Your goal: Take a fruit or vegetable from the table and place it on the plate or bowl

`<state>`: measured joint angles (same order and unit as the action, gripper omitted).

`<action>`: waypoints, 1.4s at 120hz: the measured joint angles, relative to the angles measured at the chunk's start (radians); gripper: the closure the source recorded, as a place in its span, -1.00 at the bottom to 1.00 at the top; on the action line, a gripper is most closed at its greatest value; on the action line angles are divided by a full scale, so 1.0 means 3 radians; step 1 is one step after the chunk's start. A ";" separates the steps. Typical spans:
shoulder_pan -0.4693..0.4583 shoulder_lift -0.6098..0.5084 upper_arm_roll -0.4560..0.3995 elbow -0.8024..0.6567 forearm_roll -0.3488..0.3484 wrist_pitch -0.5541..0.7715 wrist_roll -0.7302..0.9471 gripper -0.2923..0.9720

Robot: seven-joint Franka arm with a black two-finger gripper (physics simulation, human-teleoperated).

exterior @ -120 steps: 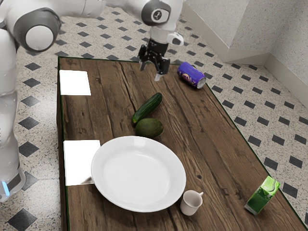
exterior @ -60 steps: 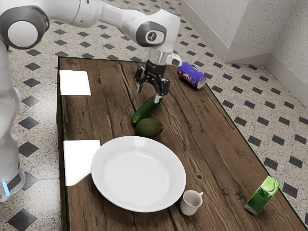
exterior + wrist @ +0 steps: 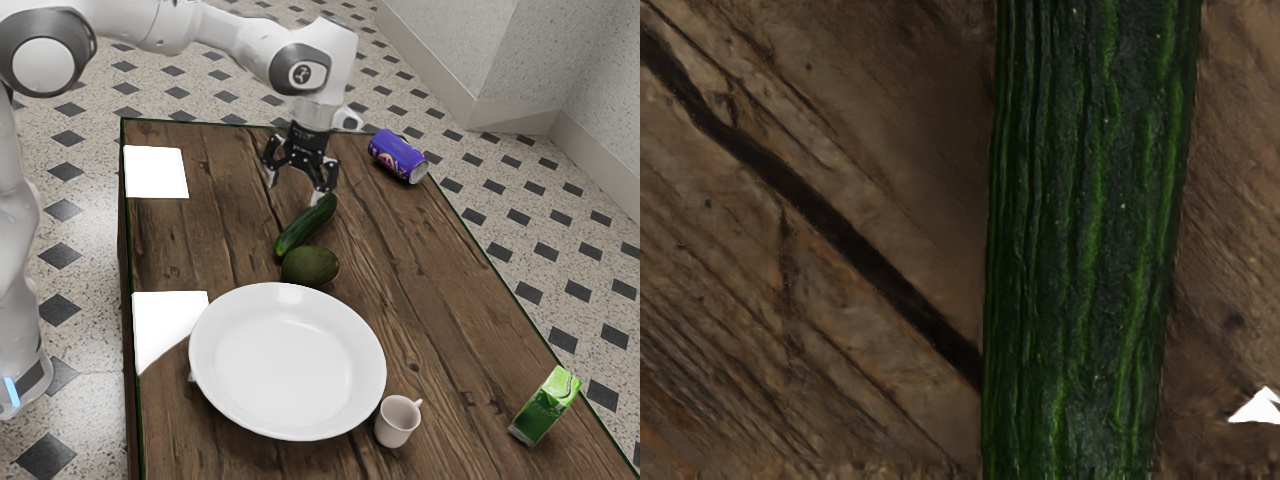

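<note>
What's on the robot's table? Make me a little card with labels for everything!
gripper: black two-finger gripper, open, just above the cucumber's far end
cucumber: long dark green cucumber, lying flat on the brown wooden table
avocado: round dark green avocado, between the cucumber's near end and the plate
plate: big white plate, no fruit on it yet
other things: purple can on its side, small white cup, green carton, two white sheets
</note>
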<state>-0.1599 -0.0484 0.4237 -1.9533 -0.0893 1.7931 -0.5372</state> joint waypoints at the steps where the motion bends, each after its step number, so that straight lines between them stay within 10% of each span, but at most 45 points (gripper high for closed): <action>1: -0.0020 0.0000 0.0001 -0.0001 0.0000 0.0000 -0.0006 -0.54; 150: -0.0242 0.0337 0.0228 -0.0188 -0.0010 0.0375 -0.0410 -0.53; 168: -0.0320 0.0408 0.0237 -0.0170 -0.0062 0.0420 -0.0426 -0.14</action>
<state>-0.2560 0.0738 0.4947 -2.0042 -0.1079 1.9190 -0.6650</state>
